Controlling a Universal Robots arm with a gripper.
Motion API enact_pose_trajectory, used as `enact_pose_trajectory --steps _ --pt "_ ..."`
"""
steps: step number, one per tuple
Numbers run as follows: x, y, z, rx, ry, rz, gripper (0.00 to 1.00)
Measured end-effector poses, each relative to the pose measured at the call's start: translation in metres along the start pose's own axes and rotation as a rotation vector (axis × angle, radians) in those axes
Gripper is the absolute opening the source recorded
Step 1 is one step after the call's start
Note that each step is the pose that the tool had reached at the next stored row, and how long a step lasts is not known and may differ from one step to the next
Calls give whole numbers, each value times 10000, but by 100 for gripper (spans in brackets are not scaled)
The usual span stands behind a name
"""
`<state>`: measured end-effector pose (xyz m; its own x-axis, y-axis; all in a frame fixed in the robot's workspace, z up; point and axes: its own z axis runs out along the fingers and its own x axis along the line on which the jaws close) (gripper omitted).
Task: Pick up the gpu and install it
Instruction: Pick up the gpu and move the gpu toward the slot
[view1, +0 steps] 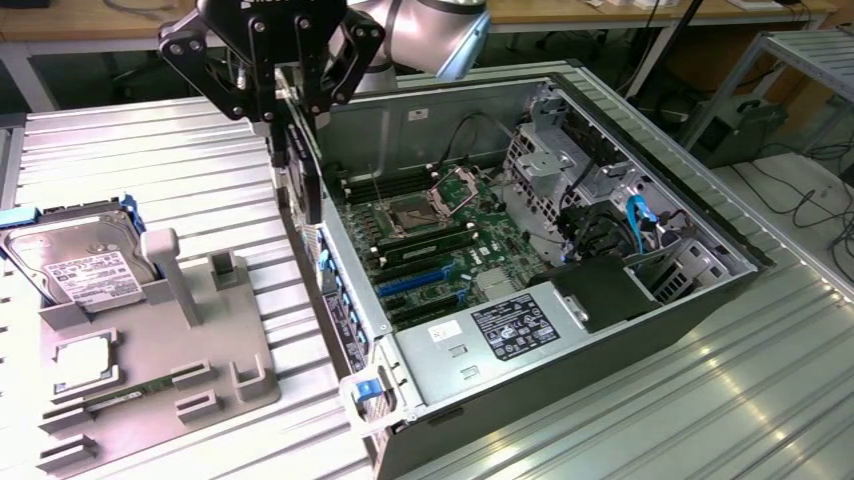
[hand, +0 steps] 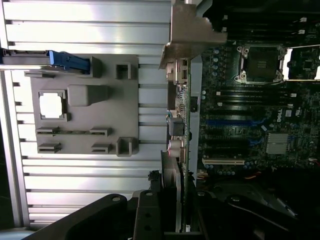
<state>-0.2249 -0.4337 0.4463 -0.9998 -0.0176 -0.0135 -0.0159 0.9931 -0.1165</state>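
While the slots sit uncovered below, the gpu (view1: 304, 170) hangs edge-down from the gripper (view1: 296, 108), whose fingers are clamped on the card's upper edge. The pick-up looks done and the install not yet begun. In the exterior view the card is upright and well above the open computer case (view1: 561, 395), roughly over the case wall on that view's left rather than over the board itself. The wrist view looks straight down the card: its silver bracket (hand: 192, 37) sits at the end away from the gripper, and the thin green edge runs along the line where the ribbed table (hand: 90, 180) meets the motherboard (hand: 260, 145). By that reckoning the blue expansion slots (hand: 227, 122) lie to one side of the card, not beneath it. The next move therefore seems to call for a sideways shift into the case before any push down, with the card edge turned about a quarter turn to run parallel to a slot and the bracket held against the case wall. Room looks fair above the slots but tight at the margins — the wall on one flank, the power supply (view1: 514, 325) near the slots' end, and black cables (view1: 470, 130) looped beyond the processor socket (view1: 404, 213). Well apart on the table, the grey parts fixture (view1: 160, 370) and its hard drive (view1: 80, 268) are out of the way.
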Motion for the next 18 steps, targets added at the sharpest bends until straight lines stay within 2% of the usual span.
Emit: enact_pose_trajectory --steps 18 --pt "-107 -2 2 0 0 1 28"
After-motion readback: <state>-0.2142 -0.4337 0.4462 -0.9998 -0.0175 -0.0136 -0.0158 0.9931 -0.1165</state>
